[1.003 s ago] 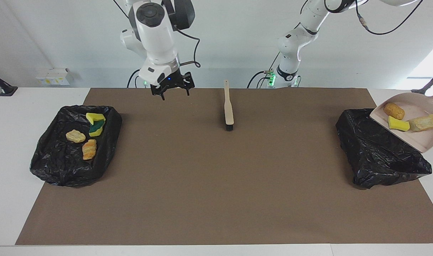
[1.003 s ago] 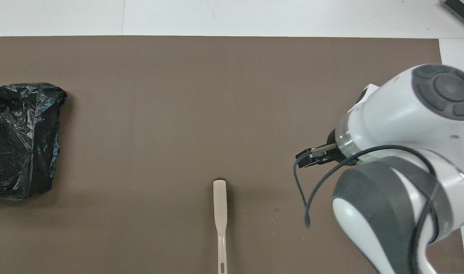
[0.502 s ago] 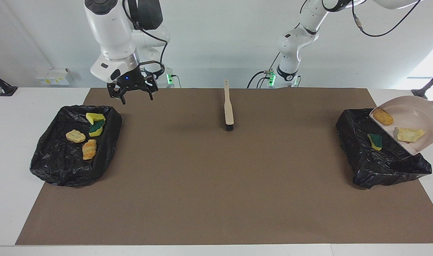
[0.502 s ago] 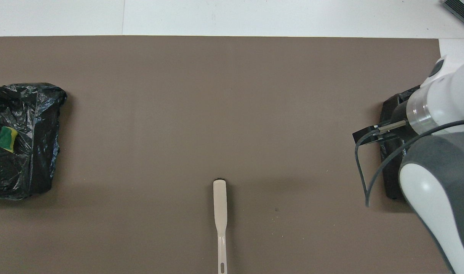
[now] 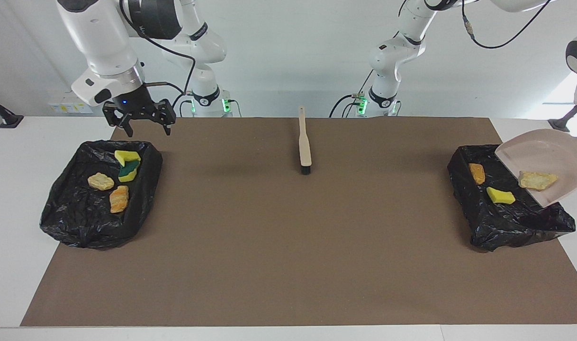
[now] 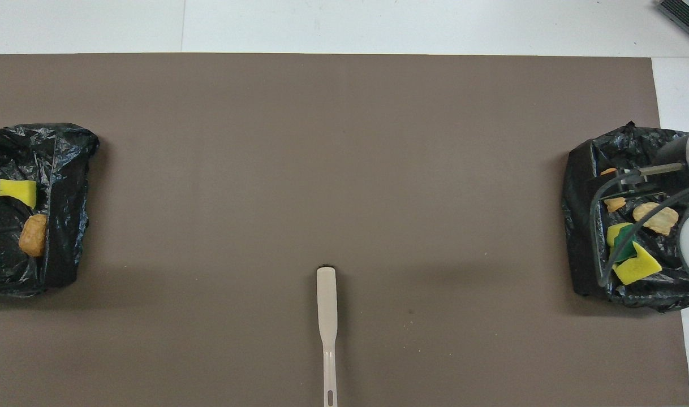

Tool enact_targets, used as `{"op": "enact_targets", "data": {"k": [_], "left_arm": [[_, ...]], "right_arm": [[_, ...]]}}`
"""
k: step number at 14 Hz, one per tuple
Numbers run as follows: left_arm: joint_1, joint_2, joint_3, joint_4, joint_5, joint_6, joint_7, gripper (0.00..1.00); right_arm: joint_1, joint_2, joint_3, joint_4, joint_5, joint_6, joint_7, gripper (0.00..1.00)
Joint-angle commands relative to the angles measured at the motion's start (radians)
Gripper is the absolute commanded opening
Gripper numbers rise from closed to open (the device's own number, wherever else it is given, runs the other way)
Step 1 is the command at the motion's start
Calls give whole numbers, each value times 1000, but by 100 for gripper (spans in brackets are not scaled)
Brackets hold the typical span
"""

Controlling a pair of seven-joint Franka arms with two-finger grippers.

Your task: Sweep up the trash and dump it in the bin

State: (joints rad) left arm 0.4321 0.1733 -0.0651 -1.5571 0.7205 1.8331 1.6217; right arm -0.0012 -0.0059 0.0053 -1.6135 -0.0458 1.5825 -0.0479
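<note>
Plain white wall (image 5: 293, 57), white table (image 5: 13, 189) under brown mat (image 5: 288, 246), daylight at one edge

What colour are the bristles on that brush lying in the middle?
Black, on the brush; clearest in the facing view.

The right arm's black two-finger pincer (image 5: 139, 124) hangs raised, pointing down at six o'clock, its fingers spread wide and empty. The left arm arches high overhead, its pincer outside both views.
</note>
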Motion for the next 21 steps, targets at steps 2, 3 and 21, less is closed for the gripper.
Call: {"op": "enact_targets", "data": {"k": [2, 3, 21], "left_arm": [[-32, -40, 15, -64, 71, 60, 7, 0], [-53, -40, 15, -63, 100, 61, 7, 0], [-61, -170, -120, 38, -341, -227, -348, 0]], "right_arm": [[-7, -46, 4, 3, 3, -65, 66, 100], [-10, -57, 1, -3, 6, -70, 66, 100], [-8, -72, -1, -22, 52, -56, 105, 100]]}}
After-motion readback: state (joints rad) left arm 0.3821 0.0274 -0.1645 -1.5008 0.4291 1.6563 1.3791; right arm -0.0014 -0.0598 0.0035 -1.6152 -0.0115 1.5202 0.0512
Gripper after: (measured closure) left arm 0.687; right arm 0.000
